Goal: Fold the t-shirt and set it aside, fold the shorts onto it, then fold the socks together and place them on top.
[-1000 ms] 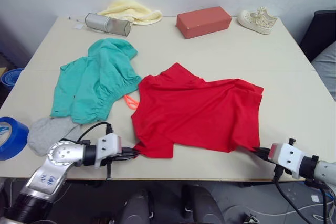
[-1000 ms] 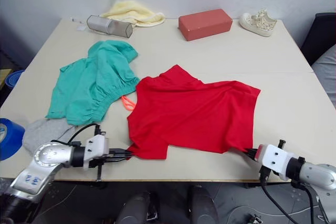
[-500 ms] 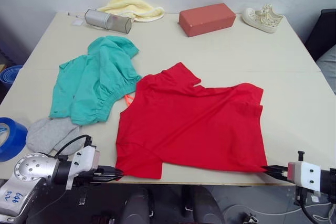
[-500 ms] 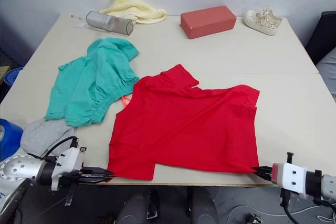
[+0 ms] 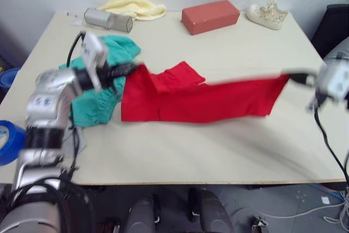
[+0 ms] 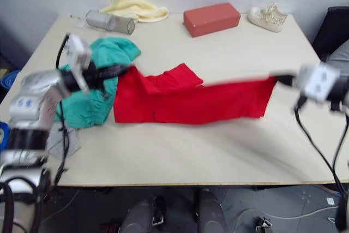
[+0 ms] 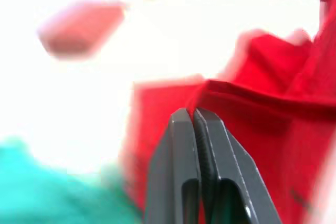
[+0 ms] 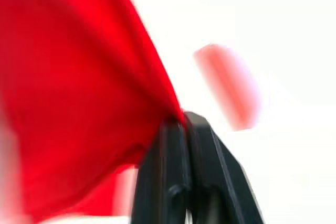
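The red t-shirt (image 5: pixel 196 99) is stretched in the air across the table's middle, its lower part draping onto the tabletop. My left gripper (image 5: pixel 132 69) is shut on its left corner, the fingers (image 7: pixel 194 145) pressed together on red cloth. My right gripper (image 5: pixel 288 75) is shut on the right corner, fingers (image 8: pixel 181 145) closed on the fabric. The teal shorts (image 5: pixel 95 105) lie bunched at the left, partly behind my left arm. A grey sock (image 6: pixel 57 137) peeks out near the left front edge, mostly hidden by the arm.
Along the far edge stand a see-through plastic cylinder (image 5: pixel 107 19), a pale yellow cloth (image 5: pixel 133 5), a red-brown box (image 5: pixel 210 16) and a cream shoe (image 5: pixel 267 13). A blue tape roll (image 5: pixel 8 143) sits on the table's left side. The table (image 5: pixel 218 151) stretches bare in front.
Both grippers have risen from the front edge and swung back over the table, lifting the t-shirt's near hem up and toward the far side. The shirt now hangs taut between them.
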You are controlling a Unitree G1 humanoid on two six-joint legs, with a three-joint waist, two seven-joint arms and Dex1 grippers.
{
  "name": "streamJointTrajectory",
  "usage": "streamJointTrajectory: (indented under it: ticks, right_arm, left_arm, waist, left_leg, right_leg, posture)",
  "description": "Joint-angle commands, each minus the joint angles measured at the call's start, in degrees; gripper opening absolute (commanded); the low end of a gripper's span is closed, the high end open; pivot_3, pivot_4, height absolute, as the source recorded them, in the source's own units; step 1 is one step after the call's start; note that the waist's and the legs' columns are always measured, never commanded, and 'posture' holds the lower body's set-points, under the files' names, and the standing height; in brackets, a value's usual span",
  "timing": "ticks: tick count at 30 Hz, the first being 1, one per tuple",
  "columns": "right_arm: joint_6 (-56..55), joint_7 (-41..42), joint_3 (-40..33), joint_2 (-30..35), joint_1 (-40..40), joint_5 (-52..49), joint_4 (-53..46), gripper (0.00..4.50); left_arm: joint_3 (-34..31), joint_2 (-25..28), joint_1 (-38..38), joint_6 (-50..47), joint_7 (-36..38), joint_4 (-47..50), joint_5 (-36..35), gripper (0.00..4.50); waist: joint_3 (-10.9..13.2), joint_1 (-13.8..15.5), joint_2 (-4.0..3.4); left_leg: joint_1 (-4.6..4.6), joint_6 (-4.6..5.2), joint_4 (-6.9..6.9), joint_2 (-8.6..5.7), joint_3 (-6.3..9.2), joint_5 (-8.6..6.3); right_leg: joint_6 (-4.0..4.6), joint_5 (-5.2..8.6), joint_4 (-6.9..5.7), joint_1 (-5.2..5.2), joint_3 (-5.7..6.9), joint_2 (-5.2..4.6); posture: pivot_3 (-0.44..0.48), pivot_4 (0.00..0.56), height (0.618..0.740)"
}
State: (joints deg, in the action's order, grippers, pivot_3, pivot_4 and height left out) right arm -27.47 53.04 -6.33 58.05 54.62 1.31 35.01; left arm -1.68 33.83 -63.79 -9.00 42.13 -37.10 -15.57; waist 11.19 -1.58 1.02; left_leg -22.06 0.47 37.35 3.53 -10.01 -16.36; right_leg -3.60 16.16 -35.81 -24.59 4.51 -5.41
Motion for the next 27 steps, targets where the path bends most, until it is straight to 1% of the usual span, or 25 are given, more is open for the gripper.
streamJointTrajectory:
  ticks: [1, 3, 4, 5, 6, 7, 8, 9, 11, 12, 13, 14, 15, 16, 17, 18, 19, 20, 21, 23, 25, 27]
  right_arm:
    - [-7.3, -15.3, 4.7, 1.1, 15.1, 12.4, 14.3, 0.03]
    - [-9.6, -22.5, 7.5, 1.1, 23.1, 17.4, 20.9, 0.03]
    - [-10.9, -27.0, 8.6, 1.2, 27.3, 19.6, 23.4, 0.03]
    - [-11.6, -29.9, 9.4, 1.2, 31.5, 20.8, 25.6, 0.03]
    - [-13.8, -32.8, 10.3, 1.9, 34.7, 22.6, 26.8, 0.03]
    - [-15.7, -34.8, 11.3, 2.5, 36.7, 24.0, 27.9, 0.03]
    - [-17.0, -36.1, 12.1, 2.8, 37.8, 25.0, 28.9, 0.03]
    - [-18.0, -36.0, 12.4, 3.0, 38.0, 25.1, 29.9, 0.03]
    - [-20.6, -32.7, 11.7, 4.0, 34.6, 22.8, 31.6, 0.03]
    - [-22.4, -32.2, 11.6, 5.0, 31.3, 22.3, 31.8, 0.03]
    - [-24.2, -30.0, 11.3, 5.5, 27.4, 20.9, 32.0, 0.03]
    - [-25.8, -28.8, 11.1, 6.0, 23.5, 19.9, 31.7, 0.03]
    - [-27.6, -26.2, 10.6, 5.9, 19.5, 17.6, 31.2, 0.03]
    - [-29.0, -23.2, 10.1, 5.6, 16.2, 15.1, 30.6, 0.03]
    - [-30.6, -22.3, 10.0, 5.8, 12.0, 14.1, 29.6, 0.03]
    - [-31.9, -20.2, 9.8, 5.7, 7.7, 12.3, 28.8, 0.03]
    - [-33.2, -18.2, 9.5, 5.4, 2.6, 10.1, 28.0, 0.03]
    - [-34.1, -15.4, 9.0, 5.2, -3.0, 6.9, 26.6, 0.03]
    - [-34.6, -12.3, 8.9, 5.2, -7.6, 4.0, 25.1, 0.03]
    - [-35.1, -9.6, 8.0, 5.7, -16.5, 0.3, 22.5, 0.03]
    - [-34.3, -7.6, 6.9, 6.1, -23.0, -2.7, 19.7, 0.03]
    - [-34.0, -5.7, 6.2, 6.6, -28.7, -5.3, 16.9, 0.03]
  left_arm:
    - [-2.9, -1.0, -14.2, 15.9, -12.0, -16.9, 5.6, 0.0]
    - [-4.5, -1.4, -21.6, 23.8, -17.3, -23.6, 6.7, 0.0]
    - [-6.3, -1.2, -25.4, 29.2, -19.1, -25.4, 6.2, 0.0]
    - [-9.3, -1.3, -29.4, 34.7, -17.6, -26.2, 3.4, 0.0]
    - [-9.5, -0.1, -31.9, 38.7, -16.8, -26.7, 4.1, 0.0]
    - [-9.4, 0.7, -33.3, 41.3, -15.9, -27.3, 5.0, 0.0]
    - [-9.2, 1.2, -34.0, 42.7, -15.4, -28.1, 6.0, 0.0]
    - [-8.8, 1.5, -34.0, 44.0, -15.2, -29.0, 6.9, 0.0]
    - [-7.7, 2.8, -30.9, 47.3, -11.6, -28.3, 8.2, 0.0]
    - [-7.3, 3.4, -27.8, 48.5, -9.5, -27.1, 8.5, 0.0]
    - [-7.1, 3.6, -24.0, 49.2, -7.3, -25.3, 8.2, 0.0]
    - [-6.5, 3.7, -19.8, 49.6, -5.6, -23.3, 8.4, 0.0]
    - [-6.2, 3.7, -15.3, 49.8, -3.8, -20.4, 7.9, 0.0]
    - [-6.3, 3.5, -11.6, 49.4, -2.9, -17.4, 7.2, 0.0]
    - [-5.5, 3.9, -6.5, 49.4, -1.7, -13.4, 7.5, 0.0]
    - [-4.7, 4.3, -1.1, 49.6, -0.4, -8.9, 7.8, 0.0]
    - [-4.7, 4.2, 5.2, 47.7, -0.2, -3.4, 7.0, 0.0]
    - [-4.6, 4.4, 12.6, 45.7, 0.1, 3.1, 6.4, 0.0]
    - [-4.5, 4.7, 18.6, 43.8, 0.5, 8.8, 6.0, 0.0]
    - [-4.5, 5.8, 30.3, 38.7, 1.3, 21.7, 4.8, 0.0]
    - [-4.8, 7.3, 39.0, 34.7, 2.3, 31.1, 4.4, 0.0]
    - [-5.4, 9.3, 46.7, 31.6, 3.8, 37.8, 4.4, 0.0]
  waist:
    - [-0.1, 0.0, 0.13]
    - [-0.1, 0.0, 0.16]
    - [-0.1, -0.1, 0.18]
    - [0.0, -0.2, 0.18]
    - [0.0, -0.2, 0.21]
    - [0.0, -0.3, 0.17]
    - [0.1, -0.3, 0.12]
    - [0.1, -0.3, 0.12]
    - [0.1, -0.3, 0.11]
    - [0.1, -0.2, 0.11]
    - [0.1, -0.3, 0.1]
    - [0.1, -0.2, 0.1]
    - [0.1, -0.2, 0.08]
    - [0.2, -0.2, -0.03]
    - [0.4, -0.2, -0.19]
    - [0.6, -0.3, -0.27]
    - [0.6, -0.3, -0.27]
    - [0.6, -0.3, -0.27]
    - [0.6, -0.4, -0.26]
    - [0.6, -0.4, -0.27]
    - [0.6, -0.3, -0.26]
    - [0.6, -0.4, -0.25]
  left_leg:
    - [-0.29, -0.15, 0.04, 0.03, -0.01, 0.08]
    - [-0.62, -0.31, -0.16, 0.07, -0.25, -0.01]
    - [-0.97, -0.32, -0.23, 0.05, -0.28, -0.02]
    - [-1.42, -0.34, -0.25, -0.01, -0.53, -0.11]
    - [-1.72, -0.31, -0.32, -0.08, -0.65, -0.13]
    - [-2.29, -0.24, -0.32, -0.16, -0.95, -0.21]
    - [-2.5, -0.21, -0.34, -0.24, -1.09, -0.24]
    - [-2.43, -0.13, -0.33, -0.32, -1.48, -0.28]
    - [-2.07, 0.13, -0.32, -0.32, -1.59, -0.43]
    - [-1.9, 0.21, -0.27, -0.3, -1.62, -0.48]
    - [-1.83, 0.26, -0.28, -0.29, -1.68, -0.54]
    - [-1.58, 0.27, -0.28, -0.27, -1.76, -0.59]
    - [-1.18, 0.29, -0.27, -0.27, -1.77, -0.64]
    - [-1.01, 0.32, -0.16, -0.24, -1.78, -0.67]
    - [-1.06, 0.37, 0.07, -0.22, -1.77, -0.68]
    - [-1.16, 0.49, 0.38, -0.22, -1.78, -0.66]
    - [-1.21, 0.58, 0.7, -0.19, -1.79, -0.66]
    - [-1.24, 0.73, 0.73, -0.18, -1.83, -0.57]
    - [-1.07, 0.74, 0.82, 0.01, -1.81, -0.56]
    - [-0.84, 0.8, 0.85, 0.13, -1.81, -0.53]
    - [-0.5, 0.8, 0.87, 0.13, -1.75, -0.53]
    - [-0.25, 0.82, 0.9, 0.12, -1.97, -0.42]
  right_leg:
    - [0.01, 0.01, -0.14, -0.38, -0.09, 0.02]
    - [-0.02, 0.12, -0.18, -0.89, 0.05, 0.21]
    - [-0.04, 0.12, -0.13, -1.24, 0.14, 0.26]
    - [-0.05, 0.14, -0.18, -1.88, 0.34, 0.27]
    - [-0.04, 0.15, -0.17, -2.2, 0.56, 0.32]
    - [-0.03, 0.15, -0.36, -3.03, 1.15, 0.22]
    - [-0.01, 0.16, -0.36, -3.23, 1.47, 0.05]
    - [0.0, 0.16, -0.37, -3.25, 1.89, -0.09]
    - [0.0, 0.17, -0.28, -2.92, 2.61, -0.27]
    - [0.0, 0.17, -0.21, -2.7, 2.87, -0.31]
    - [0.0, 0.17, -0.17, -2.61, 2.99, -0.36]
    - [-0.01, 0.17, -0.04, -2.27, 3.01, -0.37]
    - [-0.01, 0.17, 0.06, -1.73, 3.03, -0.38]
    - [-0.02, 0.18, 0.21, -1.36, 3.08, -0.39]
    - [-0.07, 0.06, 0.04, -1.29, 3.06, -0.48]
    - [-0.15, -0.13, -0.04, -1.28, 3.0, -0.52]
    - [-0.2, -0.3, -0.15, -1.25, 2.94, -0.53]
    - [-0.24, -0.52, -0.07, -1.23, 2.88, -0.53]
    - [-0.26, -0.58, -0.05, -1.01, 2.86, -0.54]
    - [-0.24, -0.7, -0.06, -0.86, 2.72, -0.56]
    - [-0.24, -0.71, -0.16, -0.85, 2.31, -0.6]
    - [-0.13, -0.8, -0.25, -0.82, 2.05, -0.62]
  posture:
    - [0.0, 0.15, 0.74]
    - [0.0, 0.15, 0.74]
    - [0.0, 0.15, 0.74]
    - [0.0, 0.15, 0.74]
    - [0.0, 0.15, 0.74]
    - [0.0, 0.15, 0.74]
    - [0.0, 0.15, 0.74]
    - [0.0, 0.15, 0.74]
    - [0.0, 0.15, 0.74]
    - [0.0, 0.15, 0.74]
    - [0.0, 0.15, 0.74]
    - [0.0, 0.15, 0.74]
    - [0.0, 0.15, 0.74]
    - [0.0, 0.15, 0.74]
    - [0.0, 0.15, 0.74]
    - [0.0, 0.15, 0.74]
    - [0.0, 0.15, 0.74]
    - [0.0, 0.15, 0.74]
    - [0.0, 0.15, 0.74]
    - [0.0, 0.15, 0.74]
    - [0.0, 0.15, 0.74]
    - [0.0, 0.15, 0.74]
